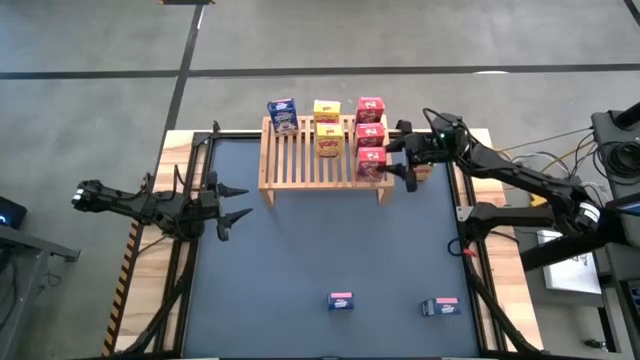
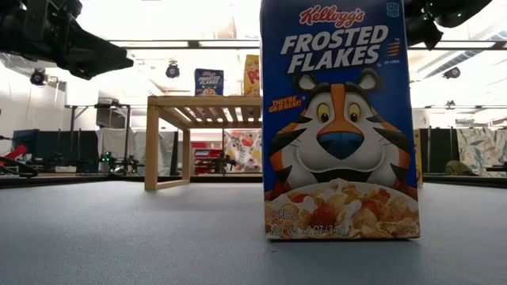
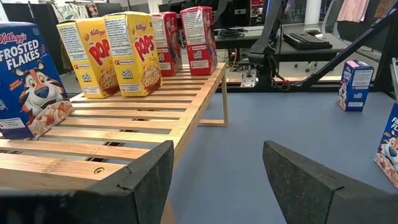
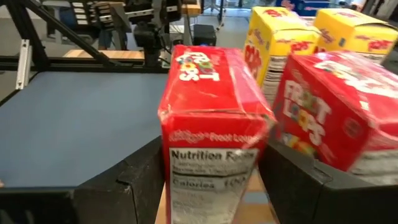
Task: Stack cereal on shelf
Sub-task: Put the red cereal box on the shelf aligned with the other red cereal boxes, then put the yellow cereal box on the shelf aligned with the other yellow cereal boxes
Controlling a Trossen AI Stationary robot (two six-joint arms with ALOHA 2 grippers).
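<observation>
The wooden shelf (image 1: 320, 160) stands at the table's far side with cereal boxes upright on its slats: one blue (image 1: 282, 115), two yellow (image 1: 327, 125) and three red in a row. My right gripper (image 1: 402, 165) comes level from the right, open around the nearest red box (image 4: 211, 124), one finger on each side. That box rests on the slats by its bottom. My left gripper (image 1: 238, 202) waits open at the table's left, level, just beside the shelf's corner (image 3: 93, 168). Two more blue boxes (image 1: 341, 301) (image 1: 439, 307) stand near the front edge. My right gripper's fingers (image 4: 134, 180) stand close against the two broad faces of the nearest red box (image 4: 186, 93), coming level from the table's right. Whether they touch the box I cannot tell. The box stands upright on the shelf.
In the low view one blue box (image 2: 341, 119) fills the foreground and hides much of the shelf (image 2: 202, 103). Bare blue mat lies between the shelf and the front boxes. Cables and equipment lie beyond the table's right edge (image 1: 560, 200).
</observation>
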